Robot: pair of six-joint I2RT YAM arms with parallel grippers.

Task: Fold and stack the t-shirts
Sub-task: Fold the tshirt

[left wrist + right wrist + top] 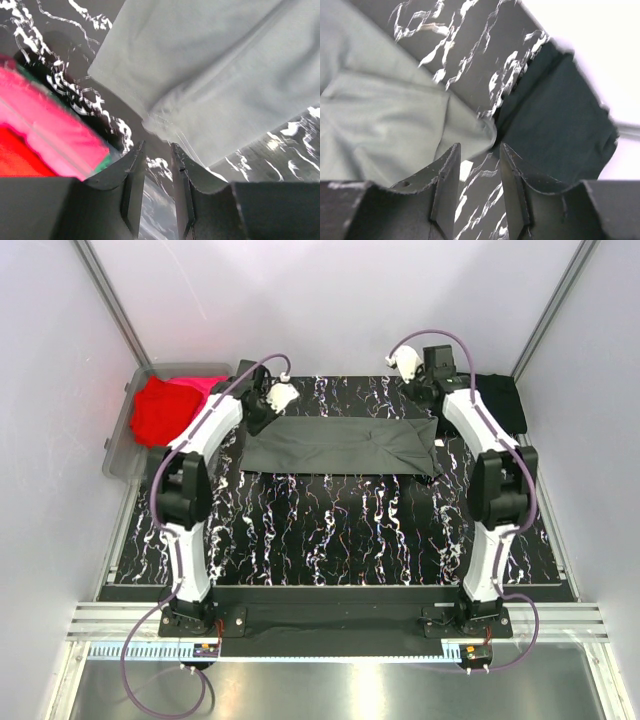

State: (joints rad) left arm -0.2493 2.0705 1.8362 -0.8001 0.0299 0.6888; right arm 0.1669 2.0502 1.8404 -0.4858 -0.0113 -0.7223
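Evidently, the left gripper and right gripper are hanging partly open and empty just past the far corners of the dark grey t-shirt, which is lying flat between them, probably so its fold settles evenly.

Grey t-shirt filling upper right, spread on black white-veined desk; bunched corner just beyond fingertips. Left end effector at bottom edge, fingers parted, strip of desk showing through gap. Pink t-shirt at left, blurred; red t-shirt below it at frame edge; green cloth sliver at pink one's lower corner. Pink and grey apart, desk between.
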